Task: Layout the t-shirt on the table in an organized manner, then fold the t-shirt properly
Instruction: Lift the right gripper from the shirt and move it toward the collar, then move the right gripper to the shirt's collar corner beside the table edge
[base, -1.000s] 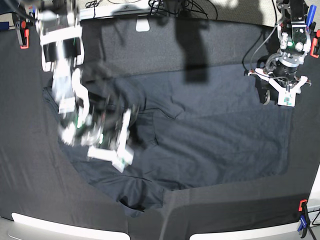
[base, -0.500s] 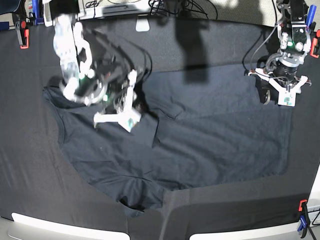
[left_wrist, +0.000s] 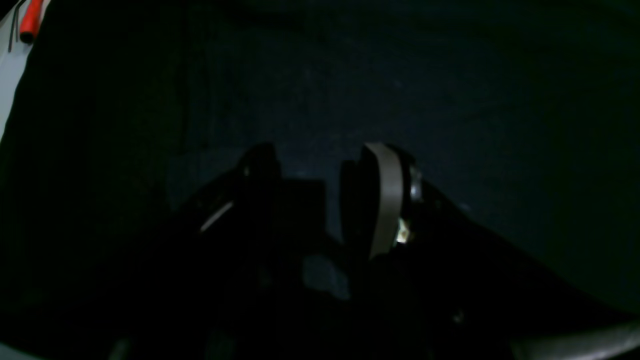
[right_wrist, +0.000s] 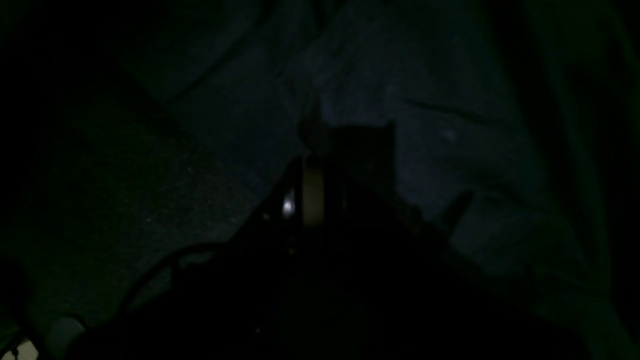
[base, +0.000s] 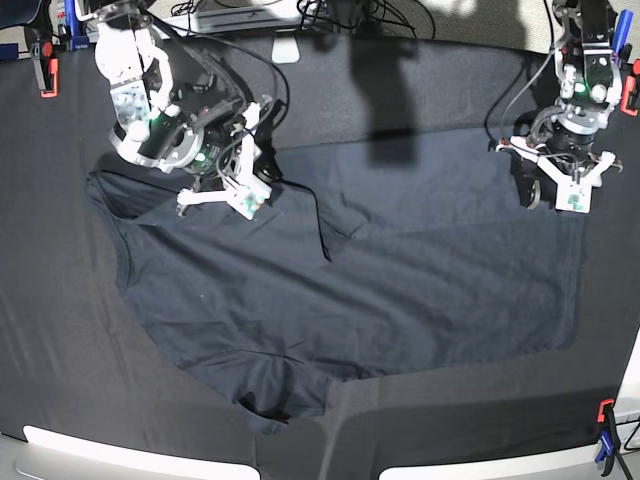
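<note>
Across the black tabletop (base: 60, 330) the t-shirt (base: 380, 290) lies mostly spread but creased, its near hem bunched; no fold is made. At its far corners, the left hand (base: 556, 190) gapes, holding nothing; the right hand (base: 228, 198) is pinched closed, grip unclear

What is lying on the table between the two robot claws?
In the base view, only the t-shirt on the table spans from the right gripper to the left gripper.

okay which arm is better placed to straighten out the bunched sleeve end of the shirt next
Probably the right arm. Its gripper hangs over the rumpled collar-and-sleeve end of the t-shirt. The left gripper sits at the far, flatter edge.
</note>
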